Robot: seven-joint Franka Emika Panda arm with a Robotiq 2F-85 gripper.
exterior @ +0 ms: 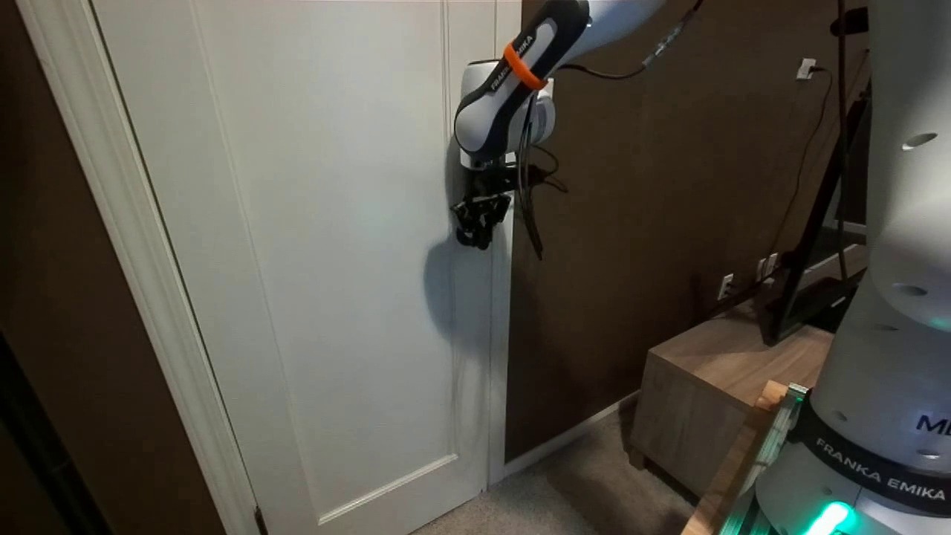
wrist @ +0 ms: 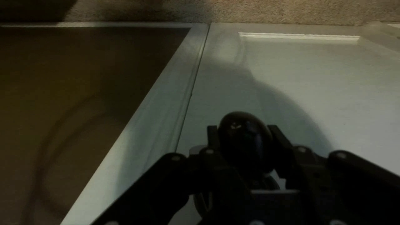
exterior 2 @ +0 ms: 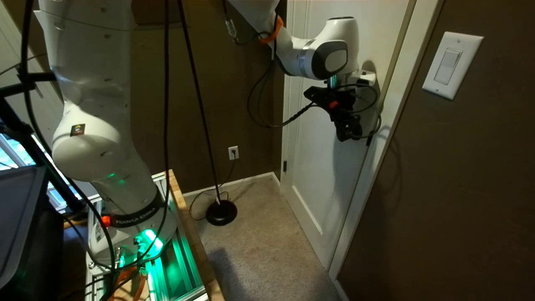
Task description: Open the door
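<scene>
The base [exterior 2: 125, 228] stands on a wood-edged bench [exterior 2: 192, 232], a green light [exterior 2: 153, 239] glowing low on it. Just past the bench, in an exterior view, a wooden cabinet [exterior: 691, 405] sits by the brown wall [exterior: 609, 260]. Carpet [exterior 2: 259, 242] lies beyond, and in an exterior view a black stand [exterior 2: 221, 212] rises from it.

The arm [exterior: 483, 122] reaches out over the carpet, an orange band [exterior: 525, 68] around it and cables [exterior: 525, 178] hanging from it. At its end the gripper [wrist: 245, 139] is pinching the knob [wrist: 245, 132]: in the wrist view the two fingers [wrist: 282, 153] lie against either side.

Behind the gripper is the door [exterior: 356, 260], tall, white and upright, closed in its frame [exterior: 119, 186]. In the wrist view a thin dark seam [wrist: 200, 62] runs between door and frame, near the knob. The knob is close to that edge; a hinge [exterior 2: 285, 166] shows at the opposite one. A soft shadow [exterior: 453, 290] falls on the door under the gripper.

The wall runs on past the frame. In an exterior view a white switch [exterior 2: 452, 65] is set on it just beside the frame.
</scene>
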